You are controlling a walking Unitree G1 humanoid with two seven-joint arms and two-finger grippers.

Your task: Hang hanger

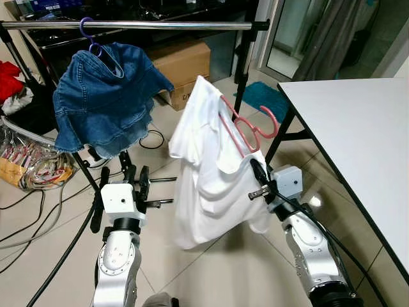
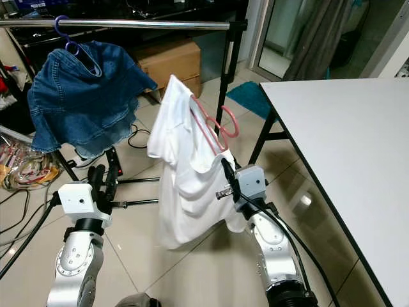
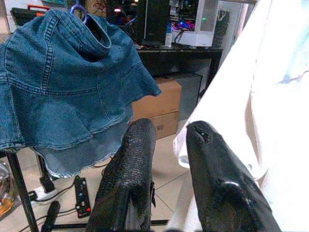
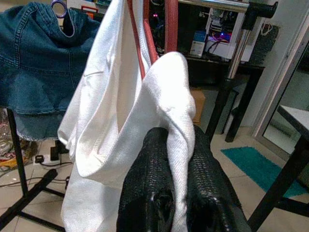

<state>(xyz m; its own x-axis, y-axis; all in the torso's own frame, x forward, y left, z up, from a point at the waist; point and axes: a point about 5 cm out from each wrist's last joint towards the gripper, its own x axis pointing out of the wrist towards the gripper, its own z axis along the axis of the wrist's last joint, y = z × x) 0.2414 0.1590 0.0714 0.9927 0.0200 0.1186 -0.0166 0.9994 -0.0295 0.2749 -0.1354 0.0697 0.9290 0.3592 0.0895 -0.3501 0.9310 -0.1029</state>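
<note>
Blue skirt: it is being kept up by a purple hanger on the silver rail, on the left.
Left gripper: it is being held low, under the skirt. Its two black fingers are being kept apart, with nothing between them.
White shirt: it is being held up in the middle, below the rail and not touching it. It is drooping toward the floor.
Pink hanger: it is being carried inside the shirt, tilted, with its hook pointing away from the rail.
Right gripper: it is being squeezed tight on a fold of the shirt cloth, right of the middle.
What could go wrong: cloth alone seems to be pinched, so the hanger could be shaken loose while being lifted. The tilted hook could be pushed past the rail and missed. The skirt could be bumped.
</note>
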